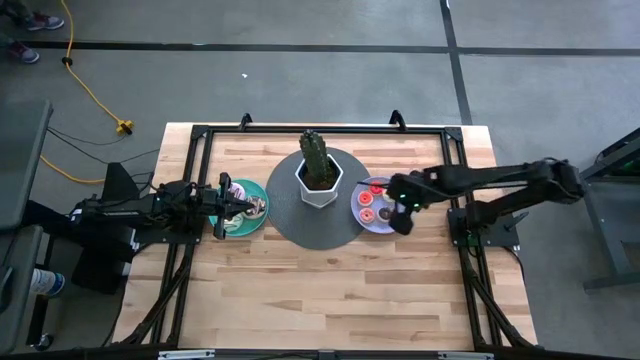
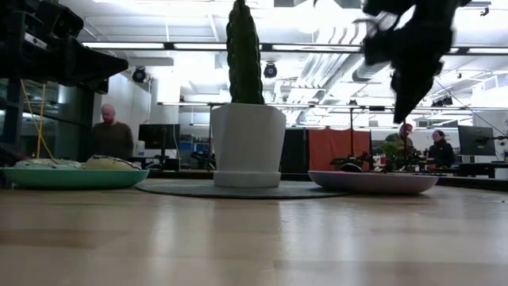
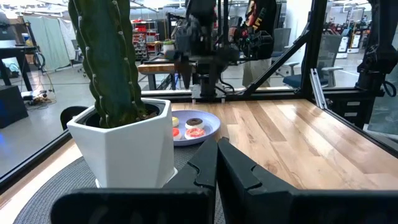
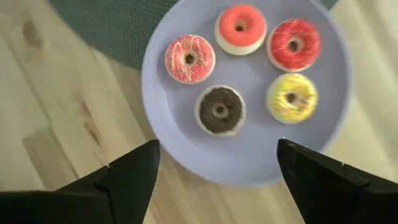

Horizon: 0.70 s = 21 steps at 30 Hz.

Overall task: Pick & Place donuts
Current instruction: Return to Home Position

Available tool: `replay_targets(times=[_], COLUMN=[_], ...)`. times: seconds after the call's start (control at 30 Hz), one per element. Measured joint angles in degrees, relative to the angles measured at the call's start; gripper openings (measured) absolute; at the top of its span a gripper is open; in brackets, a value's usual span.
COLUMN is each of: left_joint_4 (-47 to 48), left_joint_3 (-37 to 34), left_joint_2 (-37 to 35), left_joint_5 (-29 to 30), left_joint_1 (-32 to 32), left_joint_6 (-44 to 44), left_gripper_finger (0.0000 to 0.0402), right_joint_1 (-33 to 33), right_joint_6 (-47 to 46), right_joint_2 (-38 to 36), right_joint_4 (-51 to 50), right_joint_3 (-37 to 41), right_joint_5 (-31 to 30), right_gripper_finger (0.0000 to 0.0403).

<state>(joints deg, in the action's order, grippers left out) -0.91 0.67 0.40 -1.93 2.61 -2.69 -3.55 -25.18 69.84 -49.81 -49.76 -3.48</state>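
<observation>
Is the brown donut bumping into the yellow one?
Apart. The right wrist view shows bare purple plate between the brown donut and the yellow donut.

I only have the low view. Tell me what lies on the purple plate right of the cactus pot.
Observer: Five small donuts: red, orange, yellow, brown and sprinkled pink.
Operator: Report that dark shape hanging above it.
Observer: The right gripper, open and holding nothing.
Operator: Now the other arm.
Observer: The left gripper is shut, over the teal plate.
</observation>
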Motion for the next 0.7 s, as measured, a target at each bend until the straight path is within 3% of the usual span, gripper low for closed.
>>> replay_targets(times=[0.17, 0.43, 0.57, 0.7], left_joint_4=[0.0, 0.0, 0.0, 0.0], left_joint_3=[0.0, 0.0, 0.0, 0.0], left_joint_2=[0.0, 0.0, 0.0, 0.0], left_joint_5=[0.0, 0.0, 0.0, 0.0], left_joint_1=[0.0, 0.0, 0.0, 0.0], left_joint_6=[0.0, 0.0, 0.0, 0.0], left_gripper_finger=[0.0001, 0.0001, 0.0001, 0.0001], right_joint_1=[1.2, 4.0, 5.3, 7.1], right_joint_6=[4.7, 4.7, 3.1, -0.6], right_joint_2=[-9.3, -21.9, -28.5, -36.5], right_joint_4=[-6.3, -12.5, -10.0, -2.2], right_joint_3=[0.0, 0.1, 4.7, 13.4], right_joint_5=[-2.3, -6.9, -7.2, -1.6], right_gripper_finger=[0.0301, 0.0248, 0.0202, 0.0144])
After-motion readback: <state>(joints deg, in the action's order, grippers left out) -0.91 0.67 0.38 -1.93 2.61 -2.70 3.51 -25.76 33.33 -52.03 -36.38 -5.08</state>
